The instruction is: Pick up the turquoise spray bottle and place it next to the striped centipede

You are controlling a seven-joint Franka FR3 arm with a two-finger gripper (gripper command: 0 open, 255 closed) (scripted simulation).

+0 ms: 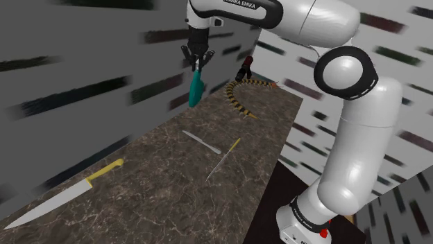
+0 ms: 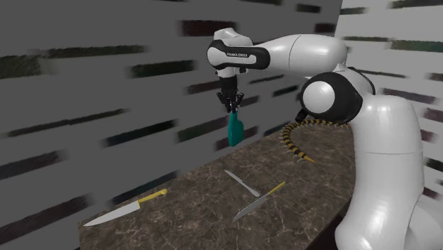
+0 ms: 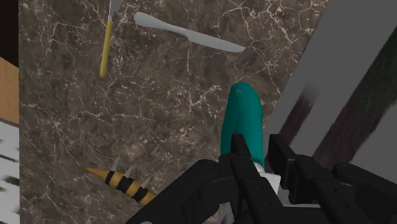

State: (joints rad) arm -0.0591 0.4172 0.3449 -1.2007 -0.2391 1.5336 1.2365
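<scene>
Two fingers of the gripper [image 1: 198,64] close narrowly on the top end of the turquoise bottle [image 1: 195,89], holding it up near the grey wall at the far end of the table [image 1: 159,187].

The bottle hangs from the gripper, and its base appears to be clear of the marbled top. The pick-up therefore looks done, which puts the task roughly at its midpoint. What is left is the carry across, the set-down and the release.

The bottle's long axis runs close to vertical, with only a slight lean. Its spray head sits up between the fingers and its broad base points down at the table. The wrist view looks along that axis onto the stone below.

The centipede [image 1: 239,97], banded yellow and black, lies curled on the table to the shoulder view's right of the bottle, near it but not touching.

Three knives lie nearer the camera, well apart from both: a grey one [image 1: 201,142], a slim yellow-handled one [image 1: 223,159] and a large yellow-handled one [image 1: 66,197].
</scene>
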